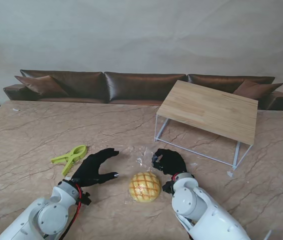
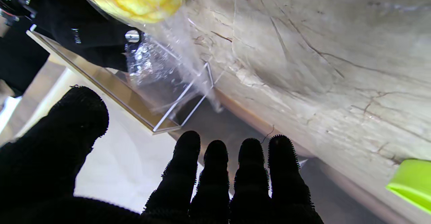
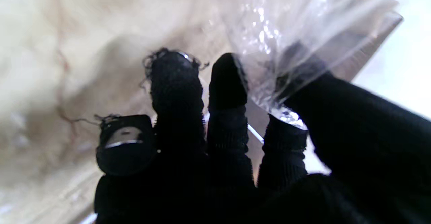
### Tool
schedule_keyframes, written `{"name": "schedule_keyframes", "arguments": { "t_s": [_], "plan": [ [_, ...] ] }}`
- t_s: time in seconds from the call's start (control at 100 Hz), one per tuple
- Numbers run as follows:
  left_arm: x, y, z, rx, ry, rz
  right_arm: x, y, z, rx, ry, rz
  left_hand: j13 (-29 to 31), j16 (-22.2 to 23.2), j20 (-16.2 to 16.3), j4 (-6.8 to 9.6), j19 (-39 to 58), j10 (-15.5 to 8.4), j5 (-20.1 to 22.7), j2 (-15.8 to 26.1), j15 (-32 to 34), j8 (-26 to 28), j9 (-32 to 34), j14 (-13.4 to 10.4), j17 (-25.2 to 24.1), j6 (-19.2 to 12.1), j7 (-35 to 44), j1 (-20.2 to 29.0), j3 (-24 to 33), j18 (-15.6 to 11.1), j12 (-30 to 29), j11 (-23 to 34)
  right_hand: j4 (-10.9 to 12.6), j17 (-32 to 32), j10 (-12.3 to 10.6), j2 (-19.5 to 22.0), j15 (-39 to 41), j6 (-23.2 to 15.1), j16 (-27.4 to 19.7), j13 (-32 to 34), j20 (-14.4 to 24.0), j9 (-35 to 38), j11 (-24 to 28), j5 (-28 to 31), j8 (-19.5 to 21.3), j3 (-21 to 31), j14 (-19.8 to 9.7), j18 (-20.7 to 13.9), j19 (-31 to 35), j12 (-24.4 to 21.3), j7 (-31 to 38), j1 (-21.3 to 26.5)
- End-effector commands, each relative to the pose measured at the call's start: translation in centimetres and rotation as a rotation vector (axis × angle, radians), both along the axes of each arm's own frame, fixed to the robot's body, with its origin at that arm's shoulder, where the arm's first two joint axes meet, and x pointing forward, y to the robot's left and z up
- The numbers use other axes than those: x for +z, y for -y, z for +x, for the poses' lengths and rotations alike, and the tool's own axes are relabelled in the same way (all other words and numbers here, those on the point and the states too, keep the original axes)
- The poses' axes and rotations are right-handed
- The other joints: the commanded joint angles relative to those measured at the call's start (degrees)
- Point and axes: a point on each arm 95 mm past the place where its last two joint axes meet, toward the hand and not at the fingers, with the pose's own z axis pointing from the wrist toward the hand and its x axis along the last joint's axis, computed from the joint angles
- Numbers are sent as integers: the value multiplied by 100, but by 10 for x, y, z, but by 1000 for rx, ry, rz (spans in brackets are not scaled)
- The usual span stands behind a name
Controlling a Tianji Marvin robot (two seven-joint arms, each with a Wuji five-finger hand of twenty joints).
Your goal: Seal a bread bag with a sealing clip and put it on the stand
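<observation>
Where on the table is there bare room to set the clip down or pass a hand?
Bare marble lies left of the green clip and between the sofa and both hands. Crowded: left hand, bread bag and right hand cluster together; the stand fills the right.

My two arms are glossy white rounded shells, grey disc at the left joint. Left hand (image 1: 95,167) and right hand (image 1: 169,161): five fingers each, black knit gloves. Red cable and black wiring at the left wrist; red trace at the right wrist. Left fingertips (image 2: 282,156) show nubby texture. Right glove frayed, bare metal showing at two fingertips (image 3: 123,140).
</observation>
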Motion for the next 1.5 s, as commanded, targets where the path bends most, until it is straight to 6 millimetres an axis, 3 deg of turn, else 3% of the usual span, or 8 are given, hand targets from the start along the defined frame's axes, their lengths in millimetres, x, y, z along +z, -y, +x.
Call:
{"name": "schedule_keyframes", "arguments": {
  "t_s": [0.0,0.32,0.56,0.96,1.09,1.29,1.36,1.49],
  "plan": [
    [5,6,2,7,-3,-23,2,-3,-4,2,33,16,111,-86,61,161,84,183,-79,53,74,-105,-5,104,25,208,-289,-226,-92,38,-23,-46,56,104,-83,-23,73,-486,44,254,-28,306,-140,152,-17,210,-6,-92,305,-36,130,214],
    [9,31,21,45,-104,-179,21,-3,-14,21,261,140,235,-22,167,-86,277,652,-413,-516,314,-163,-155,399,59,855,-379,-436,280,244,150,246,12,295,-132,-191,53,-610,30,384,-69,498,-230,282,-99,287,-47,-174,387,-57,118,225],
    [7,51,29,35,-131,-221,31,-11,-24,38,341,176,428,142,293,-177,534,468,-596,-610,390,117,1,307,87,677,141,-508,317,200,233,394,-12,384,-151,-222,54,-601,36,407,-61,531,-256,304,-120,313,-64,-168,448,-35,132,194],
    [2,76,28,5,-110,-379,27,-7,-33,25,333,213,2485,1519,1298,75,2194,-672,86,-57,1725,1875,2276,235,1031,-1437,3329,526,1169,393,965,1338,-50,510,-100,-198,-113,-360,-77,525,-198,604,-276,273,-198,320,-85,-131,348,-67,137,90],
    [1,83,31,11,-119,-431,25,-3,-36,26,310,222,3267,1820,1483,-591,3053,-707,559,193,2409,1751,3649,465,1454,-2393,4376,2407,193,735,1697,1178,-55,340,-122,-169,-497,-257,-355,523,-517,626,-370,272,-244,306,-103,-169,-67,-249,133,45],
    [2,91,34,12,-104,-480,26,8,-40,31,262,249,3941,2094,1735,-534,3936,-788,1272,862,3280,2134,4360,701,2047,-2889,4793,3391,-764,1110,2437,1829,-275,-1004,-114,-306,-1359,133,-620,-397,-876,-336,-624,-426,-442,-108,-71,-106,-1154,-301,-300,-524],
    [4,91,35,-1,-106,-479,29,12,-40,38,261,239,3953,2150,1741,-514,3984,-854,1293,916,3364,2270,4378,683,2061,-2935,4749,3391,-740,1098,2677,1949,676,-1817,-129,-205,-2186,695,-1003,-1113,-876,-1150,-988,-808,278,-1,-209,-144,-1890,-520,-1631,-1066],
    [9,91,38,-39,-112,-454,38,16,-39,60,269,229,4055,2242,1764,-468,4093,-1023,1308,884,3505,2335,4456,654,2176,-2938,4677,3396,-786,1069,2964,2124,698,-2149,-158,-529,-2844,932,-1480,-1442,-970,-1756,-1342,-1636,89,22,-300,-189,-2279,-775,-2176,-1186]
  ]
}}
